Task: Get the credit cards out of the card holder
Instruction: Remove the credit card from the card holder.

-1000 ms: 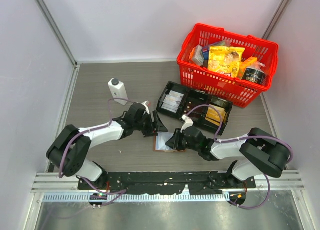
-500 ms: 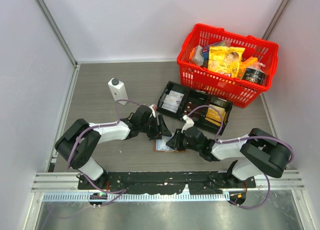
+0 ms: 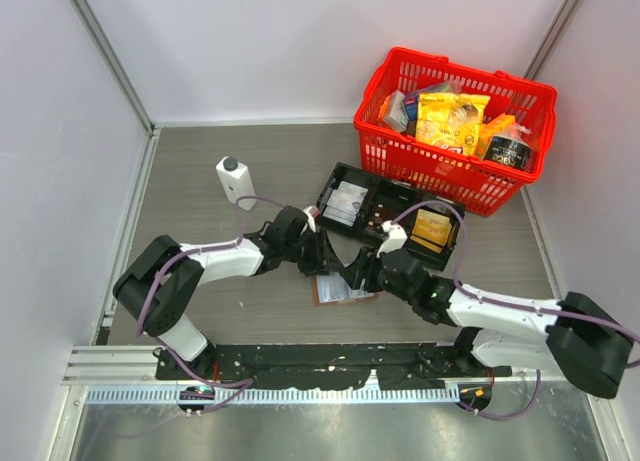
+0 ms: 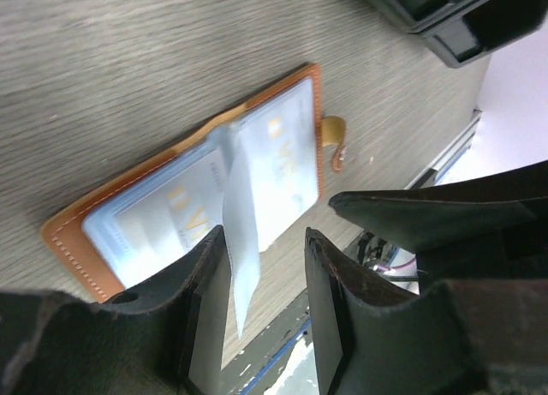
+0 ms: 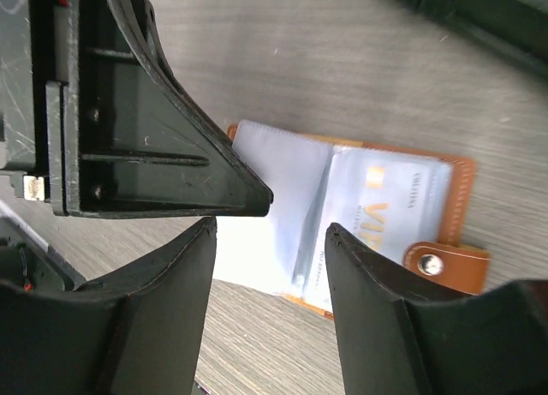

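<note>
The card holder [image 3: 335, 291] lies open on the table, brown outside with pale blue pockets [image 4: 154, 215] [image 5: 458, 189]. Credit cards with gold lettering show through the pockets [image 4: 278, 151] [image 5: 385, 215]. One pale pocket leaf [image 4: 240, 241] stands up from the fold, between the fingers of my left gripper [image 4: 262, 234] [image 3: 322, 256]. It runs close along one finger, and the jaws are apart and not clamped on it. My right gripper [image 5: 270, 226] [image 3: 355, 274] hovers open over the holder's left page, holding nothing. The snap tab [image 5: 437, 262] sticks out at the side.
A black three-compartment tray [image 3: 390, 216] sits just behind the holder. A red basket [image 3: 455, 176] full of packets stands at the back right. A white bottle [image 3: 235, 181] stands to the left. The black base rail [image 3: 330, 359] runs along the near edge.
My left gripper has moved right over the holder and its jaws have narrowed around a raised pocket leaf. My right gripper has opened and shifted slightly to the right.
</note>
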{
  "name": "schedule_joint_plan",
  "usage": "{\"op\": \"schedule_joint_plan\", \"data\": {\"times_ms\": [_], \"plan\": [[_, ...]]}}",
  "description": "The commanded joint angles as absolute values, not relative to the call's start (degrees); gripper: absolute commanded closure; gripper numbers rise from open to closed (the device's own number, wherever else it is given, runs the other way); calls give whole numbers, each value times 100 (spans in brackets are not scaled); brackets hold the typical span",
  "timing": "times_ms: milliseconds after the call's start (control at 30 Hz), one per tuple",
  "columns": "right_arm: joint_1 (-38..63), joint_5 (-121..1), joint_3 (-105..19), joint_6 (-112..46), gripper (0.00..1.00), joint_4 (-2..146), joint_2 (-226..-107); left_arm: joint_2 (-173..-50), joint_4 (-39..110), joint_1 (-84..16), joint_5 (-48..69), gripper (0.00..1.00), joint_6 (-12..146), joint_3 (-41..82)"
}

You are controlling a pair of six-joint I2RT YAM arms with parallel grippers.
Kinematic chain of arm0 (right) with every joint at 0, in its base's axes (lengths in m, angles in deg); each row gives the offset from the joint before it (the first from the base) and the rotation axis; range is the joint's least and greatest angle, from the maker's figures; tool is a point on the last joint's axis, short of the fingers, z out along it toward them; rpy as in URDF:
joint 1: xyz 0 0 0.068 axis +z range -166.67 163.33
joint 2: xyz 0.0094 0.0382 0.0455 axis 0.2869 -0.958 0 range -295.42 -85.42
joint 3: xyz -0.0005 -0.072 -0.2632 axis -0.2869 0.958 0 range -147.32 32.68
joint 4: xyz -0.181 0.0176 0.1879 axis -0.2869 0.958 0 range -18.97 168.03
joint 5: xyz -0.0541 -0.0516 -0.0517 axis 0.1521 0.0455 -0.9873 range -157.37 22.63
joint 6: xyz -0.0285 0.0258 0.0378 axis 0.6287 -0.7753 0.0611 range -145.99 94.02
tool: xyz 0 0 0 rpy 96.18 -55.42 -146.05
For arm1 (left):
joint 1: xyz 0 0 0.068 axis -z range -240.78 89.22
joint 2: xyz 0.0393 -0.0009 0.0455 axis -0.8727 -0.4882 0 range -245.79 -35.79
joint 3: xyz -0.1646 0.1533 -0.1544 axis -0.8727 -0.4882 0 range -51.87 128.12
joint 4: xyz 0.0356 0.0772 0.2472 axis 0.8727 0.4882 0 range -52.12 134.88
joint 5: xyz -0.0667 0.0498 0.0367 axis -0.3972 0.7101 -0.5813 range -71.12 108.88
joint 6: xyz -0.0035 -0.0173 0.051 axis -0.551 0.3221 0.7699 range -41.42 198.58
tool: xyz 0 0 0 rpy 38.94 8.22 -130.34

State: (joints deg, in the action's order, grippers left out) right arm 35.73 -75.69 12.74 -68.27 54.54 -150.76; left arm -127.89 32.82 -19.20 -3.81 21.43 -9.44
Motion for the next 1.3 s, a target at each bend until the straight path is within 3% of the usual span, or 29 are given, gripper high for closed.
{"op": "schedule_joint_plan", "data": {"times_ms": [0,333,600,967,1267], "plan": [[3580,-8652,1010,-6527,41,6608,-14222,-12799,3330,-1850,-660,58,2232,-530],[3580,-9409,948,-6290,40,7639,-12665,-13685,3559,-1367,-669,56,2364,252],[3580,-8979,1088,-6342,47,7350,-12594,-14451,3708,-1226,-713,59,2382,832],[3580,-8408,1343,-6535,54,6612,-12830,-12378,4806,-1621,517,53,3023,482],[3457,-7547,1651,-7168,54,4944,-14252,-12184,5422,-1815,544,60,3559,8]]}}
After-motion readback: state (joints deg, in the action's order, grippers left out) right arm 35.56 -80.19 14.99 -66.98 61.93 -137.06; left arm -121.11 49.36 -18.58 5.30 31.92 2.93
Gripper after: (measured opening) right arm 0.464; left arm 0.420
